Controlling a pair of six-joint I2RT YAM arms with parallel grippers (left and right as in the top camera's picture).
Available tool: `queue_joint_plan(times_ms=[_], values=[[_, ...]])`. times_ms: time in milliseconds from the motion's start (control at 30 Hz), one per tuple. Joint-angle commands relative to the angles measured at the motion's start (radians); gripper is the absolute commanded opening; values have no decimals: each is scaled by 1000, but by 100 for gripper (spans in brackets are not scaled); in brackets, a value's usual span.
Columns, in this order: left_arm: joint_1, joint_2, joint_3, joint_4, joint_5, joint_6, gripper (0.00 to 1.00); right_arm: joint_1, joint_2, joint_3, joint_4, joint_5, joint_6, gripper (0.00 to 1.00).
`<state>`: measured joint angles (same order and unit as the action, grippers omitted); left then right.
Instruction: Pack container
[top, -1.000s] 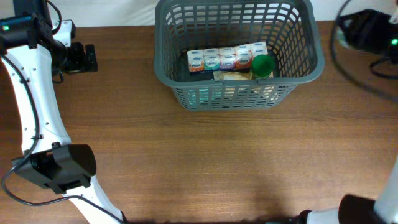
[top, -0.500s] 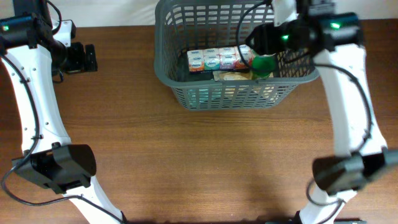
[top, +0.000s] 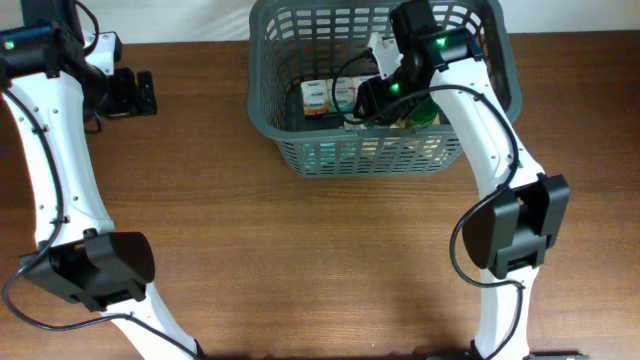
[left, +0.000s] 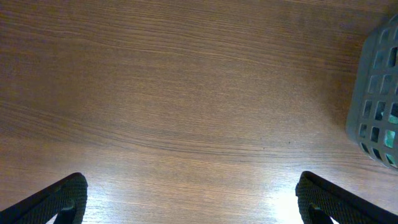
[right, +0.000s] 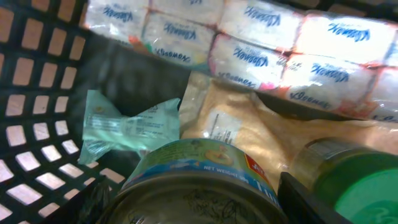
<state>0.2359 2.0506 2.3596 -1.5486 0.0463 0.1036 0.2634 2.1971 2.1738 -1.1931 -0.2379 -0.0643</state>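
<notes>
1. First, on the far left, your left gripper (left: 199, 199) hangs over bare wooden table (left: 186, 93). Its fingers are spread wide apart with nothing between them. It sits where it was a second ago, well clear of the container (top: 340, 155).
2. Next, the container stands at the far middle of the table. It is dark grey moulded plastic with slotted lattice walls under a thick rim, so it looks stiff.
3. What changed is the right arm. A second ago it was only a blur at the right edge. Half a second ago it was above the container's right side. Now the right gripper (top: 368, 100) is down inside.
4. Its fingers look clamped on a tin can (right: 199, 180), a round can with a ribbed metal lid and a printed paper label. My reading is that you are at the placing step and release is not yet made.
5. Below the can, from left to right:
   - a crumpled mint-green sachet (right: 124, 127), soft and thin
   - a flat beige pouch (right: 236, 130), which looks yielding
   - behind them, a row of film-wrapped tissue packs (right: 249, 37), glossy and squashy
   - a jar with a smooth green lid (right: 360, 193), hard and just beside the can
6. Finally, mind that jar, because the free floor looks narrow.
</notes>
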Motion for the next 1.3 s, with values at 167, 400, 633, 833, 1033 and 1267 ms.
queue_joint_plan(times_ms=[167, 400, 633, 833, 1033, 1267], values=[[2, -2, -4, 0, 11, -13, 99, -1, -12, -123, 48, 14, -6, 73], [2, -2, -4, 0, 11, -13, 99, -26, -122, 210, -121, 14, -7, 87], [2, -2, -4, -1, 11, -13, 99, -31, -210, 627, -253, 148, -7, 87], [2, -2, -4, 0, 11, -13, 99, -31, -369, 772, -296, 252, -7, 99], [2, -2, -4, 0, 11, -13, 99, -28, -514, 772, -341, 238, -6, 99], [2, -2, -4, 0, 11, -13, 99, -28, -541, 772, -424, 213, -7, 99]])
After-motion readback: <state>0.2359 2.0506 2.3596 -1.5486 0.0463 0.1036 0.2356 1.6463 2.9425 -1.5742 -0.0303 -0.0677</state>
